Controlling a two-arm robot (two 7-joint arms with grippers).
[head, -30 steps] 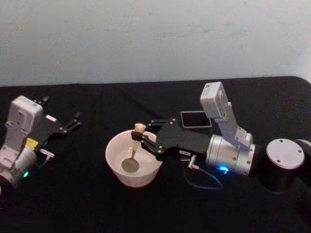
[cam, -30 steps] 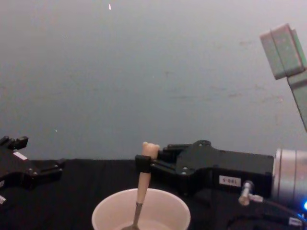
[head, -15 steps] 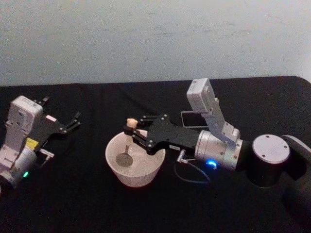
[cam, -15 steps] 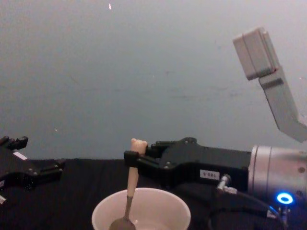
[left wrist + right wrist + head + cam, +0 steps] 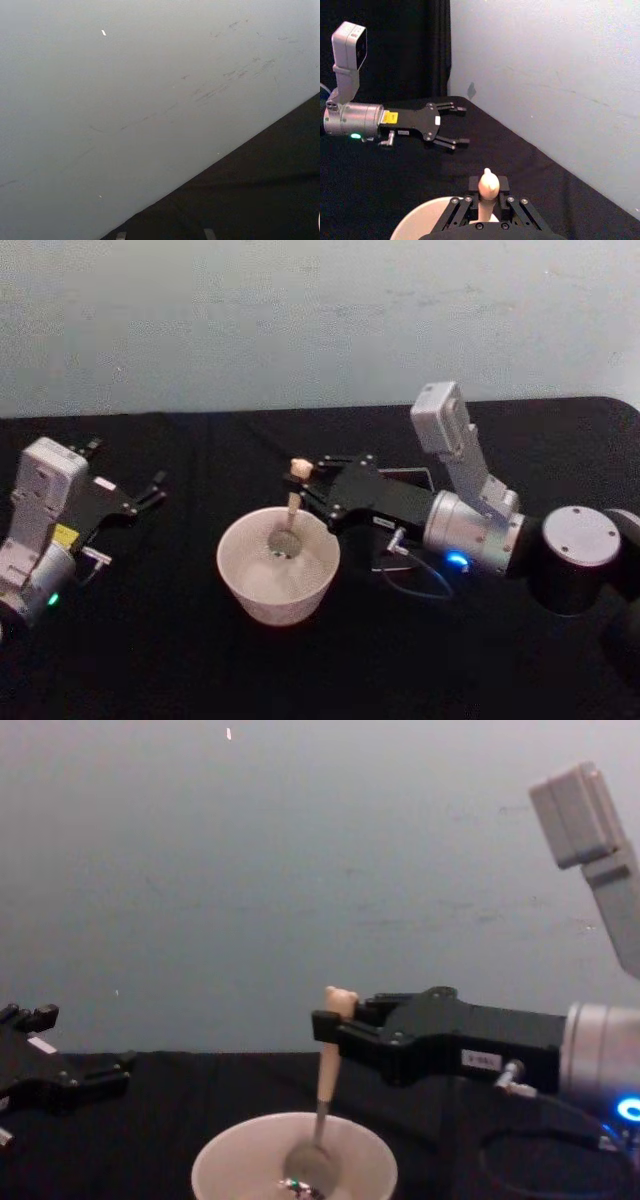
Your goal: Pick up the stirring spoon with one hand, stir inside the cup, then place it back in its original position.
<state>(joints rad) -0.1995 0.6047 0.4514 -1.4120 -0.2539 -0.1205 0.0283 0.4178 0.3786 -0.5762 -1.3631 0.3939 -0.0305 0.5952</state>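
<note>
The cream-white cup stands mid-table. The stirring spoon stands nearly upright in it, with the metal bowl low inside near the far wall and the bear head on top. My right gripper reaches in from the right and is shut on the beige handle just under the bear head. From the chest view the spoon dips into the cup, held by the right gripper. The dark holder is mostly hidden behind the right arm. My left gripper rests open at the far left.
A black cloth covers the table, with a pale wall behind it. The right arm's body and its camera housing lie across the table's right half. The right wrist view shows the left gripper open beyond the cup.
My right gripper has swung the spoon from the cup's left side toward its far right side. The right arm drew back to the right. The left arm stayed still.
</note>
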